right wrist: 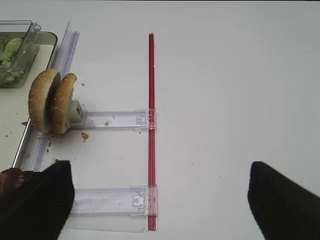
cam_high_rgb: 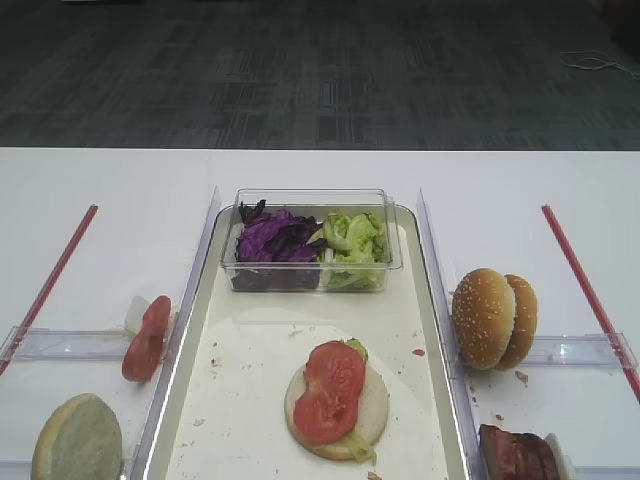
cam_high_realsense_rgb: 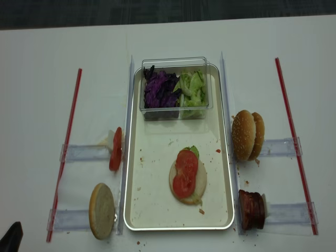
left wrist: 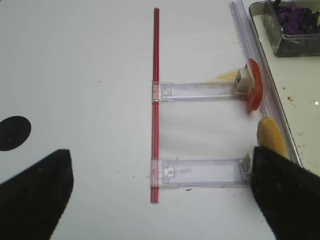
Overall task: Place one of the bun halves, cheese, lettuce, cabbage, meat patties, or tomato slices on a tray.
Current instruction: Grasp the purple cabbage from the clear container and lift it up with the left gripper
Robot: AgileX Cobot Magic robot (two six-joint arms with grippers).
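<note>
Working left to right: your left end effector [left wrist: 160,200] hangs released, gaping wide over the table [left wrist: 90,75]. The pale bun half [cam_high_rgb: 77,440] stands on edge at 7 o'clock of the tray [cam_high_rgb: 432,330]; it is light and spongy, so pinch it gently across its faces. The spare tomato slice [cam_high_rgb: 146,338], at 9 o'clock, is wet, slippery and tears easily. The meat patties [cam_high_rgb: 517,455] at 5 o'clock look greasy but firm. Your right end effector [right wrist: 160,200] is spread too, empty.
</note>
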